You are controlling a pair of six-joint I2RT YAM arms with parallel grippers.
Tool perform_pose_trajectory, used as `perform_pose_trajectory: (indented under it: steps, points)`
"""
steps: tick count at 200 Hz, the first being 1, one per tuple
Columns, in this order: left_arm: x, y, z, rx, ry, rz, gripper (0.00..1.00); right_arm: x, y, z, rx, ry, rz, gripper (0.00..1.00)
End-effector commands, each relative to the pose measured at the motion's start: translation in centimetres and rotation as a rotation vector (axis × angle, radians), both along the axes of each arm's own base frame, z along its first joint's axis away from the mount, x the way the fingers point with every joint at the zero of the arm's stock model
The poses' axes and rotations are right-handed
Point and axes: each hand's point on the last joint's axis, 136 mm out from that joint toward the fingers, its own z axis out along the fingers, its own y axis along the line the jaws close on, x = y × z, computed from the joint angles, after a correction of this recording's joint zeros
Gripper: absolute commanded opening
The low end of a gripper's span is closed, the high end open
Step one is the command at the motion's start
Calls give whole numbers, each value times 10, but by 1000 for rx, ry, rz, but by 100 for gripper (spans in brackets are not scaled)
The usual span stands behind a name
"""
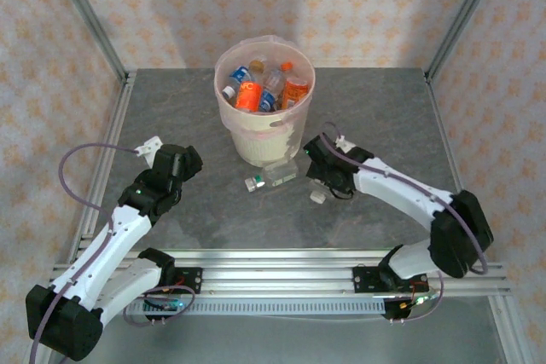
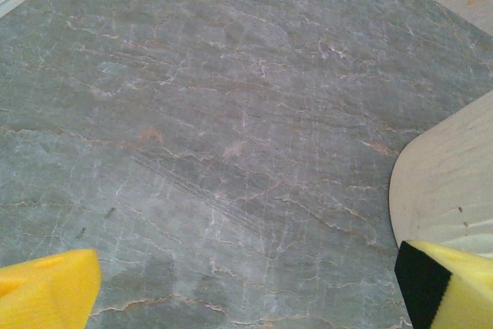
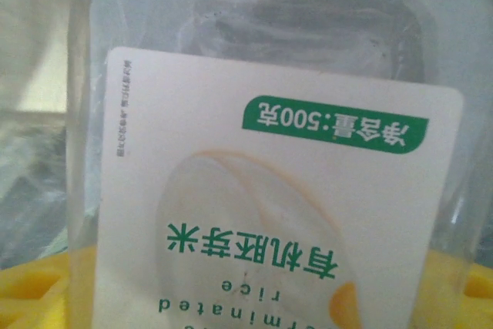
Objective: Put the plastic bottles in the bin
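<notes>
The cream bin (image 1: 256, 138) with its pink liner stands at the middle of the table and holds several plastic bottles, among them an orange one (image 1: 248, 95). A clear bottle (image 1: 280, 175) with a green cap lies on its side just in front of the bin. My right gripper (image 1: 317, 183) is at another clear bottle, right of this one. In the right wrist view the bottle's white, green-lettered label (image 3: 277, 213) sits between the yellow pads (image 3: 31, 298); whether they press on it is unclear. My left gripper (image 1: 175, 164) hovers left of the bin, open over bare table (image 2: 254, 298), the bin's wall (image 2: 447, 182) beside its right pad.
The grey marble table (image 1: 171, 108) is fenced by metal corner posts and patterned walls. An aluminium rail (image 1: 273, 263) with both arm bases runs along the near edge. A purple cable (image 1: 85, 155) loops off the left arm.
</notes>
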Motion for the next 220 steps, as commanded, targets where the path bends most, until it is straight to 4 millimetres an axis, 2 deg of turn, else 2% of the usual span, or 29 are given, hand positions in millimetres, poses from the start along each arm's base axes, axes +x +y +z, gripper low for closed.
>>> perform_pose_trajectory:
  steps: [1,32,62,84,108,136,164,220]
  points:
    - [0,9,13,21,-26,36,100,-1,-26,55,-74,-90,-15,63]
    - [3,8,14,22,-32,35,100,6,-25,127,-46,-212,39,63]
    - [6,6,10,19,-19,26,100,20,-11,192,-11,-329,116,63]
    - [9,4,10,16,-19,21,100,33,1,231,9,-401,160,63]
    - [10,3,11,11,-24,15,100,50,27,260,59,-454,228,63]
    - [12,1,13,10,-27,10,100,72,60,277,109,-468,299,63]
    - [13,0,11,5,-24,5,100,90,89,278,157,-459,346,63]
    - [18,-4,7,-6,-12,-4,100,115,122,274,198,-455,370,63]
